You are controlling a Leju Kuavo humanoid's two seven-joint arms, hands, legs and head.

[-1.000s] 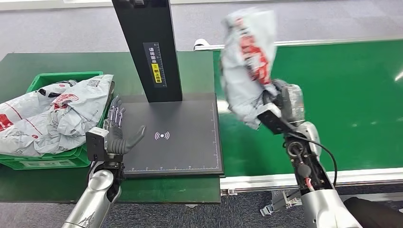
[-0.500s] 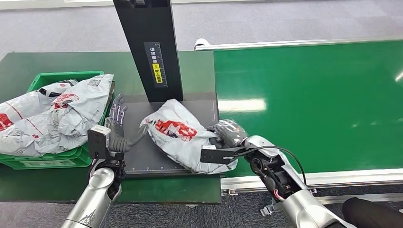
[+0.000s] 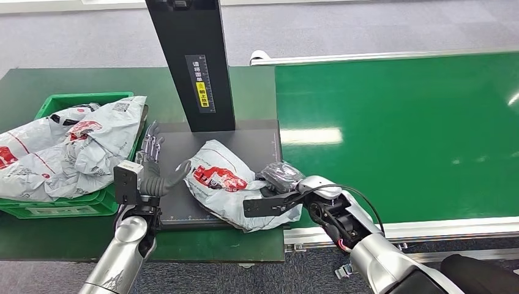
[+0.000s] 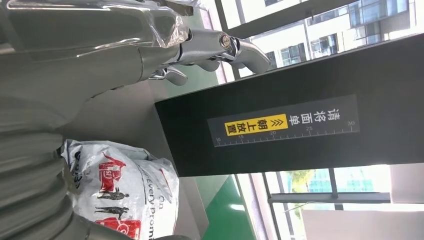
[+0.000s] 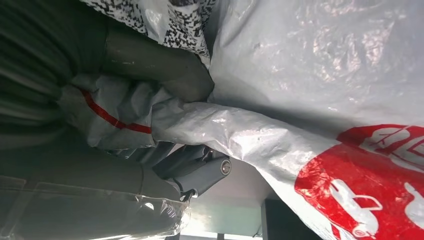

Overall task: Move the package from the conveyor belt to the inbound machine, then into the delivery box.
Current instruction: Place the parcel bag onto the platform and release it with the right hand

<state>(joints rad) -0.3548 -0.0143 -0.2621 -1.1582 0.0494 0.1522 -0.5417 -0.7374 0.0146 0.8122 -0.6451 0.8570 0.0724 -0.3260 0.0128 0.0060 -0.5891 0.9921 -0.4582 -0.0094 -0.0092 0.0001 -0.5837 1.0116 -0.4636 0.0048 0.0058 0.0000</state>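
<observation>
A grey plastic package (image 3: 221, 182) with red print lies on the black scanning plate (image 3: 257, 141) of the inbound machine, beside its black post (image 3: 194, 64). My right hand (image 3: 280, 176) grips the package's near right edge; the right wrist view shows the thumb (image 5: 155, 60) and fingers (image 5: 197, 172) pinching a fold of the bag (image 5: 300, 100). My left hand (image 3: 152, 165) hovers open over the plate's left edge, fingers spread, just left of the package (image 4: 127, 192). The green delivery box (image 3: 67, 104) sits at the left, holding other grey packages (image 3: 67, 147).
The green conveyor belt (image 3: 416, 128) stretches to the right with a metal rail (image 3: 428, 228) along its near edge. A dark green table (image 3: 37, 79) carries the box and the machine. Grey floor lies beyond.
My right hand has brought the package from high above the belt down onto the scanning plate, then slid it slightly left and nearer. The left hand has stayed in place.
</observation>
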